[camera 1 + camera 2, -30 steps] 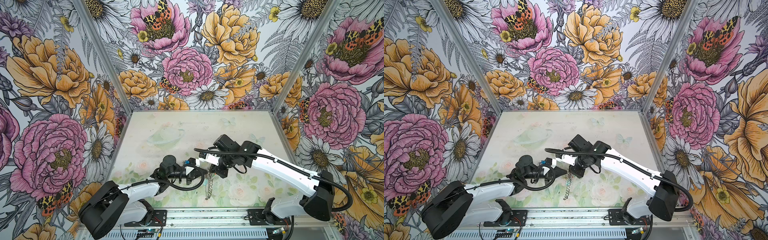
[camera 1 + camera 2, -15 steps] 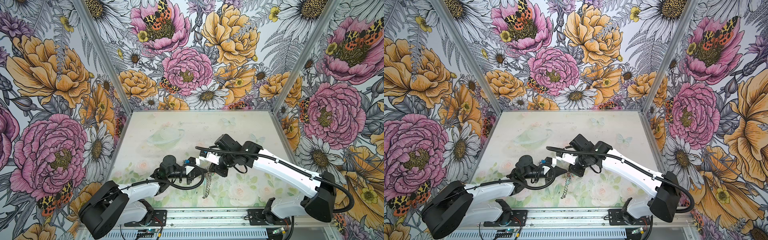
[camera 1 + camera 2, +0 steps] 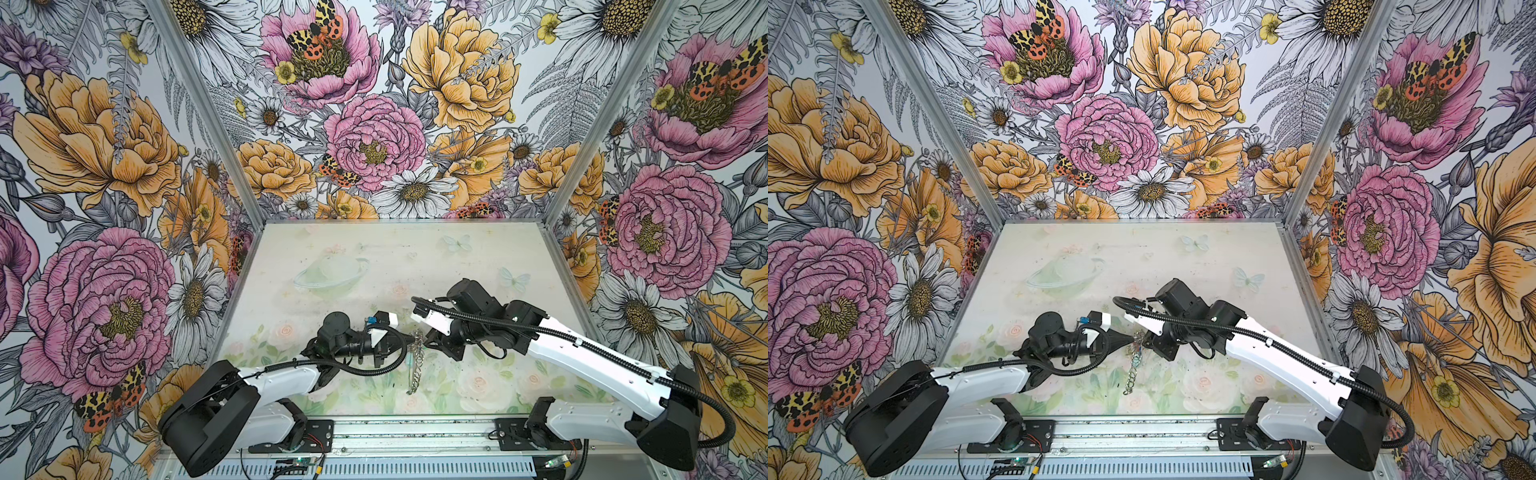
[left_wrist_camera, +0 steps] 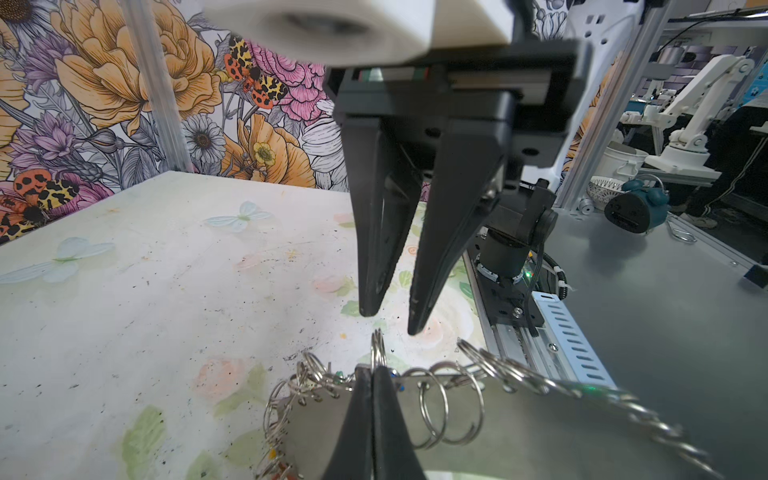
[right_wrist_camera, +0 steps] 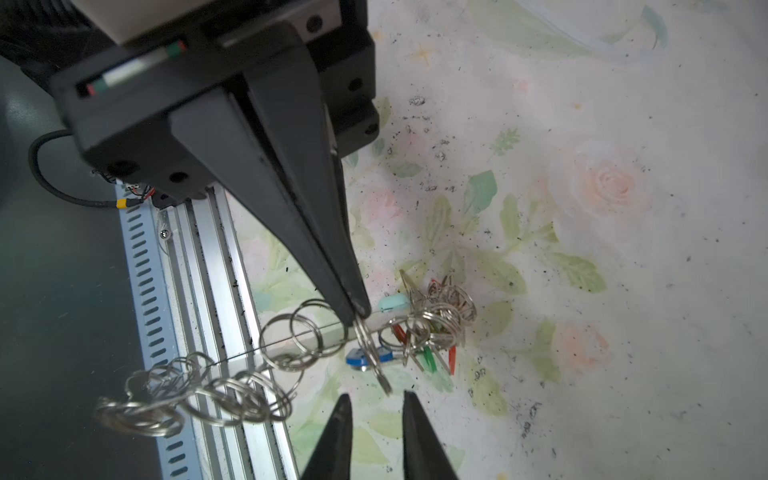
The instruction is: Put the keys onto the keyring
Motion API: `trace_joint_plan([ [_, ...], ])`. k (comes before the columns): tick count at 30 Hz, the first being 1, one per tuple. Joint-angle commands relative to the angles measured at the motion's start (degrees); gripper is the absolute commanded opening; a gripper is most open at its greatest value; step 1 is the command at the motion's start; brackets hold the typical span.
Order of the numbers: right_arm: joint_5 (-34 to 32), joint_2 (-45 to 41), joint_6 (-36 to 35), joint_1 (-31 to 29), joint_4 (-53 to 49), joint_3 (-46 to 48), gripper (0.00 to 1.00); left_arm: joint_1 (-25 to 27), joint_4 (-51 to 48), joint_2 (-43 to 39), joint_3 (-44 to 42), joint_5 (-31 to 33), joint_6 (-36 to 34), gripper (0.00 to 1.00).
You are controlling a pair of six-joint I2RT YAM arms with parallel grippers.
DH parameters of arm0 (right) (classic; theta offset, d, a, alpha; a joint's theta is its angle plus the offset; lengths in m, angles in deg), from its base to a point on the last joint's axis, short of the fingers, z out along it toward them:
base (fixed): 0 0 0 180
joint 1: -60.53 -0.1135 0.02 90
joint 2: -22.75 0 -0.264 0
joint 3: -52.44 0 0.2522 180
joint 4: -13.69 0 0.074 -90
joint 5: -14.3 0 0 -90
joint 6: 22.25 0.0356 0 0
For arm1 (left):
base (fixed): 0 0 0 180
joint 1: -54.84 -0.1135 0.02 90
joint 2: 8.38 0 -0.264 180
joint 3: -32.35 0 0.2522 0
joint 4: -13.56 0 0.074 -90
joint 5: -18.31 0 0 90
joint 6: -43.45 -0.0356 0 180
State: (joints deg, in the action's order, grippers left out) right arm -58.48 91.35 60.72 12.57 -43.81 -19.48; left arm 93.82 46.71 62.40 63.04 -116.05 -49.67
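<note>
The keyring (image 4: 519, 419), judged stiff and slippery, is clamped at its rim by the left claw (image 4: 371, 370); the right claw (image 4: 390, 321) is parted, empty.

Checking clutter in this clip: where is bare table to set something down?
Bare: the far half of the table, up to the back wall. Crowded: the near middle, where the left gripper clamps the keyring facing the open right gripper.

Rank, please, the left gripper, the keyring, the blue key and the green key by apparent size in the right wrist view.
1. left gripper: largest, though nearness to the camera helps.
2. keyring.
3. blue key and green key: about alike, both partly hidden, so unranked.
</note>
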Motion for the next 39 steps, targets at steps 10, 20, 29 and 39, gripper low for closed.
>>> trace_joint_plan([
  [10, 4.1, -3.5, 5.9, 1.7, 13.2, 4.9, 0.16, -0.9, 9.9, 0.6, -0.9, -1.9, 2.9, 0.00],
  [20, 5.3, -3.1, 8.0, 1.5, 17.3, 7.2, 0.17, -1.0, 12.8, 1.9, -1.2, -2.8, 4.0, 0.00],
  [29, 8.2, -2.8, 8.1, 1.5, 19.9, 10.0, 0.01, -1.4, 16.9, 3.5, -1.6, -2.7, 5.5, 0.00],
  [39, 10.5, -2.9, 8.3, 0.6, 19.8, 9.9, 0.12, -0.3, 20.9, 6.7, -1.0, -0.7, 6.7, 0.00],
])
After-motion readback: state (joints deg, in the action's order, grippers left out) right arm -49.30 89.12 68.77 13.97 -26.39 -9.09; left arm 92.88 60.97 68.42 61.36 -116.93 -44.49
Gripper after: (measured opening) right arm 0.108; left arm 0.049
